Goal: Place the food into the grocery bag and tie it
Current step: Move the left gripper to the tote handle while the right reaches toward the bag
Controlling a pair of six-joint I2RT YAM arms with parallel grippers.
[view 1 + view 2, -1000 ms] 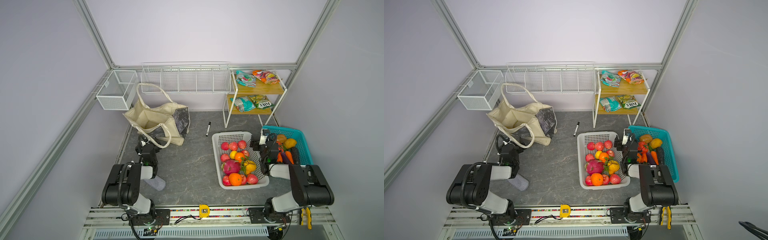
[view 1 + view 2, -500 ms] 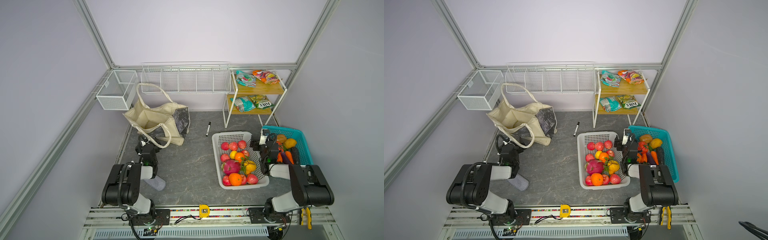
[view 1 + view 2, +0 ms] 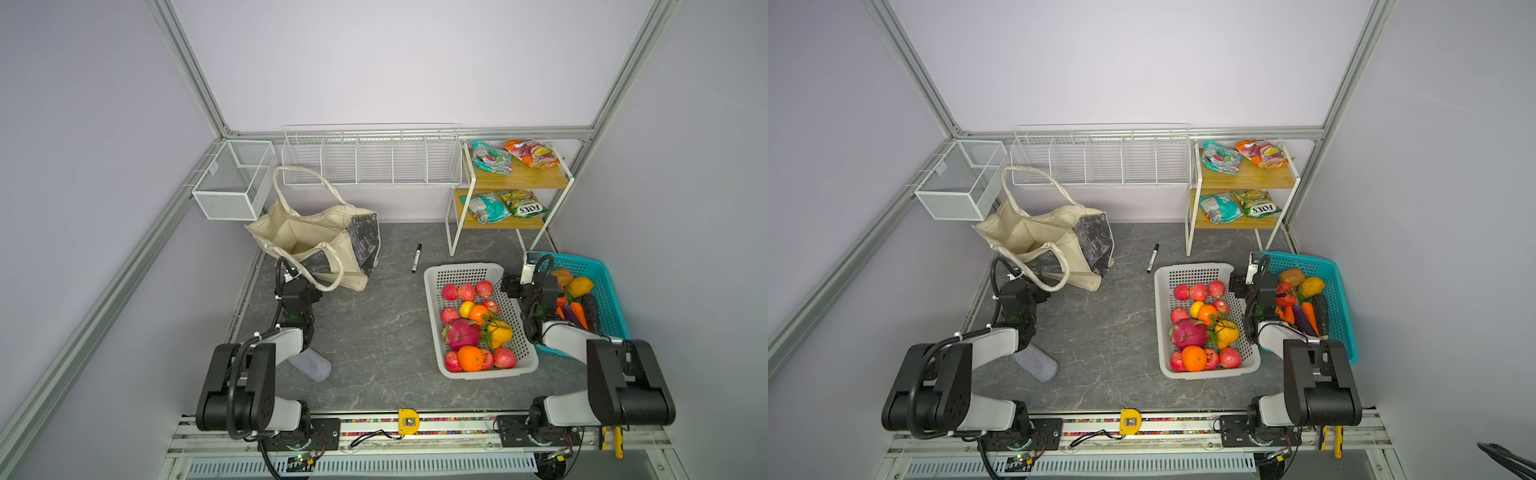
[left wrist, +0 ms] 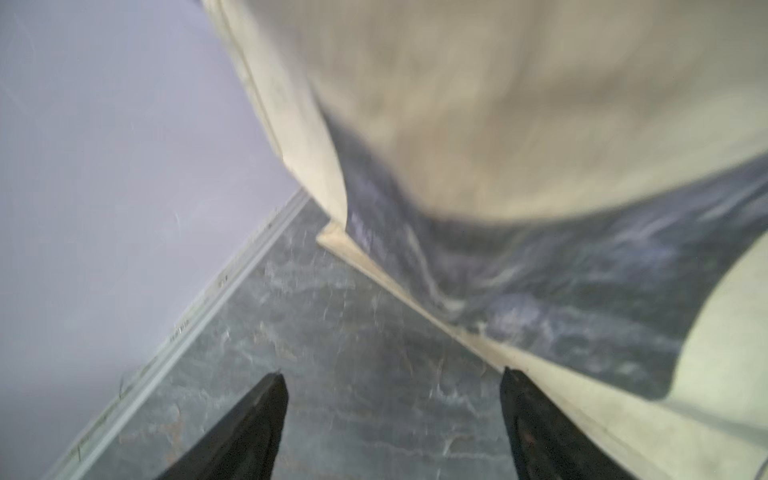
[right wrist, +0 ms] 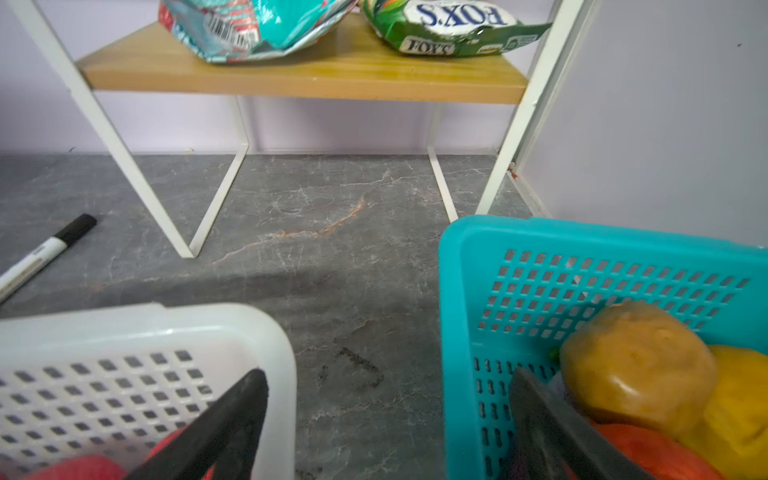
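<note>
The cream grocery bag (image 3: 307, 232) (image 3: 1034, 232) stands open at the back left, one handle drooping forward. My left gripper (image 3: 311, 292) (image 4: 392, 374) is open just in front of it, with one fingertip (image 4: 515, 386) at the bag's bottom hem (image 4: 415, 299) and nothing between the jaws. The food is apart from the bag: fruit in the white basket (image 3: 432, 286), vegetables in the teal basket (image 3: 602, 282), snack packets (image 3: 491, 157) on the shelf. My right gripper (image 3: 524, 287) (image 5: 388, 374) is open and empty, and straddles the gap between the two baskets.
A black marker (image 3: 417, 257) lies on the table between the bag and the white basket. A grey fabric case (image 3: 311, 365) lies beside my left arm. The two-tier shelf rack (image 3: 455, 232) stands at the back right. Wire baskets (image 3: 370, 160) hang on the back wall.
</note>
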